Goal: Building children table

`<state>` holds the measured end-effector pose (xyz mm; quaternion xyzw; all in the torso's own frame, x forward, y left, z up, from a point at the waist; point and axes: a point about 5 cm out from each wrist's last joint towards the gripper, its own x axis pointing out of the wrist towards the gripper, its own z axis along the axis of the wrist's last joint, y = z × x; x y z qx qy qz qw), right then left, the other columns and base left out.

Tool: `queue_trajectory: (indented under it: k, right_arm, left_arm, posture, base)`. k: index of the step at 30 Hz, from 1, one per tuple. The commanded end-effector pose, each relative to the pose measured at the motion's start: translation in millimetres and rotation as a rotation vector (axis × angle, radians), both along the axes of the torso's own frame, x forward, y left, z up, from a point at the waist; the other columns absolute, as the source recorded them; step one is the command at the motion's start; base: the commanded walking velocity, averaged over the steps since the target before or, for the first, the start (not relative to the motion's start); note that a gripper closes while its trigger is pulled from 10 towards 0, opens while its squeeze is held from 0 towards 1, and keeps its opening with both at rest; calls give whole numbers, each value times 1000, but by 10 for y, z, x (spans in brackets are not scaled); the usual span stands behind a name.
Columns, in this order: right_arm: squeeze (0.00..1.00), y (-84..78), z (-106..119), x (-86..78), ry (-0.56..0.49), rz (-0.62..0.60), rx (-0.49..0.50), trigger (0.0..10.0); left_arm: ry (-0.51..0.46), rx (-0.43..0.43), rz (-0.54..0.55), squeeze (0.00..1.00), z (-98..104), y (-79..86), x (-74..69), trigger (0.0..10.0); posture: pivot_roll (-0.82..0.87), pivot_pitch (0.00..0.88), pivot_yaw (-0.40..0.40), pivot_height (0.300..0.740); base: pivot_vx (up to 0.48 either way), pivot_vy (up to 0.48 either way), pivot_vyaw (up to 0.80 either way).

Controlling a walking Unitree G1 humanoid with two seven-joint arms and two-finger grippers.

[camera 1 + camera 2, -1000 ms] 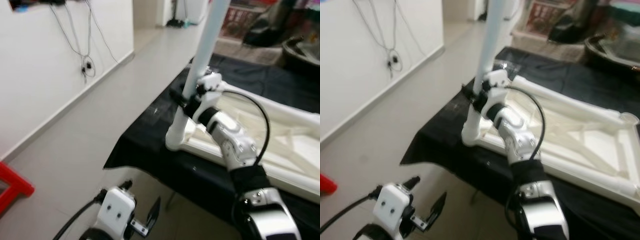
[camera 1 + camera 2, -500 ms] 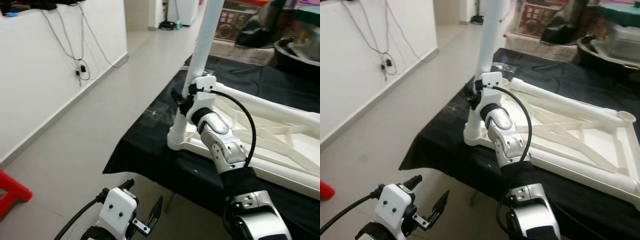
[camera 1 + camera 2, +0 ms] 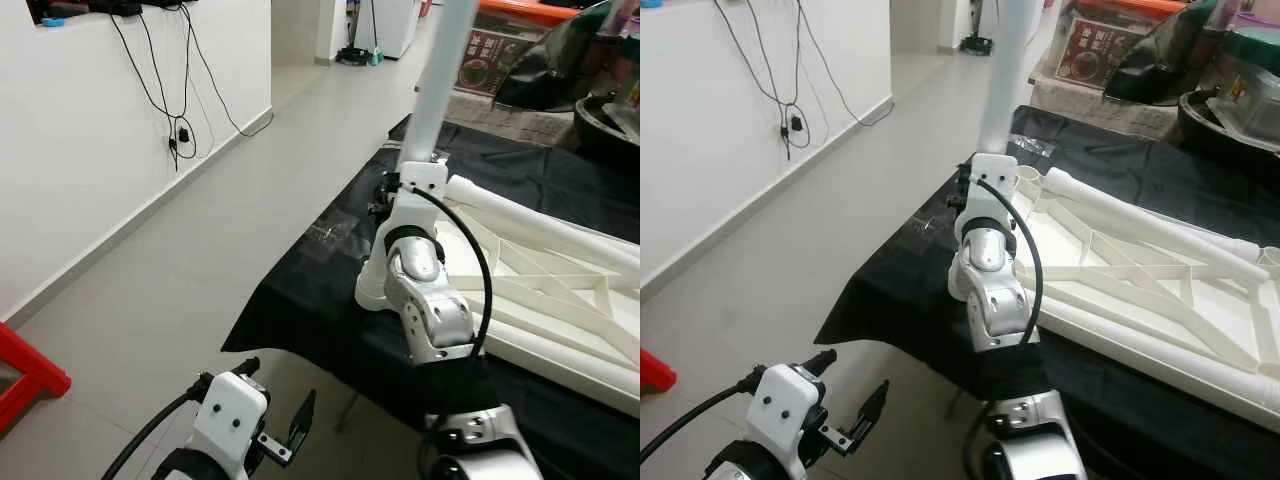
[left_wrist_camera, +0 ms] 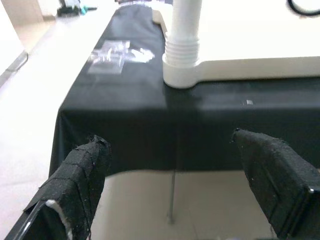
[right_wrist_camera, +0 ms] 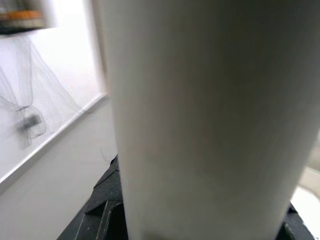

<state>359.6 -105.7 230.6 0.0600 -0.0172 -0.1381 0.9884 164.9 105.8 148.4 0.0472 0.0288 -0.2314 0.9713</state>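
White plastic is what is being worked here: an upturned table top [image 3: 1160,290] is laid on a black-draped work surface [image 3: 330,300], and a table leg [image 3: 437,80] is stood upright in the corner socket [image 4: 181,75] nearest the edge. The right gripper [image 3: 392,190] is set against the leg low down; a grip on it seems likely, but the fingers are hidden and their state cannot be told. Seating the leg is judged the step in hand, so a firm twist or push down is called for next. The left gripper [image 4: 175,185] is hung low with its fingers spread wide on nothing. Little margin is left at the cloth's edge, while open floor [image 3: 200,260] is offered alongside.
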Motion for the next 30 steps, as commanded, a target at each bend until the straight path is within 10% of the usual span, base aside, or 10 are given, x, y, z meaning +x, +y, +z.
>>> queue_trajectory:
  k: [1,9,17,22,30]
  right_arm:
    - [0,-160,-448,-20,214,-90,6,10000]
    - [0,-43,-246,-28,144,-300,157,10000]
    - [0,44,-136,-86,94,-294,92,10000]
    - [0,268,-45,-50,-6,46,-7,10000]
    - [0,306,-484,-6,213,287,138,10000]
  left_arm:
    - [15,-2,-6,0,-33,-7,-12,10000]
    - [7,4,-5,0,-28,13,11,10000]
    - [4,14,-3,0,-41,37,40,10000]
    - [0,12,-1,0,-49,32,67,10000]
    - [-7,11,-3,0,-47,30,85,10000]
  posture:
    - [134,120,-78,740]
    - [146,114,-78,740]
    - [143,114,-79,740]
    - [138,110,-79,740]
    - [131,110,-82,740]
  base:
    - [0,0,0]
    - [0,0,0]
    - [0,0,0]
    - [0,0,0]
    - [0,0,0]
